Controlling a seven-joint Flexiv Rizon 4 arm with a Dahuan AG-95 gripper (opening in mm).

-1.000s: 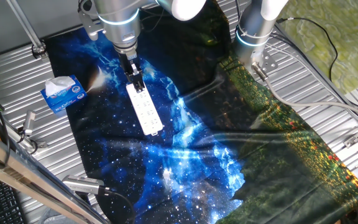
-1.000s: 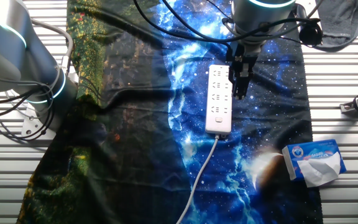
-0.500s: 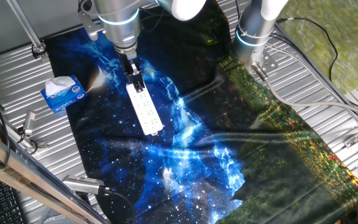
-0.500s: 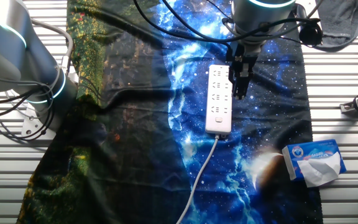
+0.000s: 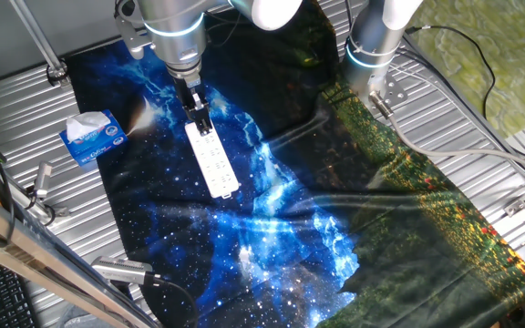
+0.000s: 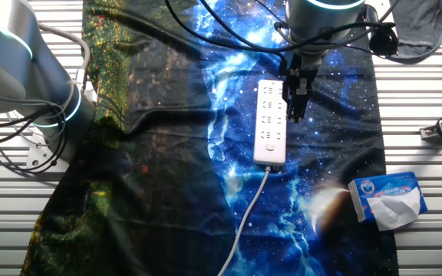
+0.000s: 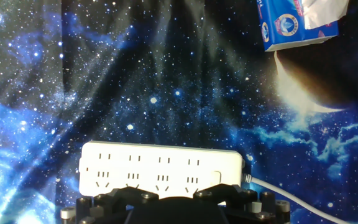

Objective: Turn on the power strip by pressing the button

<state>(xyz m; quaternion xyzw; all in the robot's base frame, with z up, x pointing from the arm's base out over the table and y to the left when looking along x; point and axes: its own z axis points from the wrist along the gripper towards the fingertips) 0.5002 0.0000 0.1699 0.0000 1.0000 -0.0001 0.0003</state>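
The white power strip (image 5: 213,164) lies on the blue galaxy cloth; it also shows in the other fixed view (image 6: 271,123), with its thin white cord (image 6: 244,222) leaving the near end. In the hand view the strip (image 7: 160,163) lies crosswise just above the hand's dark body, with a small button (image 7: 217,178) near the cord end (image 7: 291,198). My gripper (image 5: 199,114) points down at the strip; in the other fixed view the gripper (image 6: 296,98) stands beside the strip's right edge. The fingertips are hidden, so I see no gap or contact.
A blue-and-white tissue box (image 5: 91,138) sits on the cloth's edge beside the strip, also in the other fixed view (image 6: 390,199) and the hand view (image 7: 297,22). A second arm's base (image 5: 372,55) stands at the back. Metal fixtures (image 5: 39,191) lie on the ribbed table.
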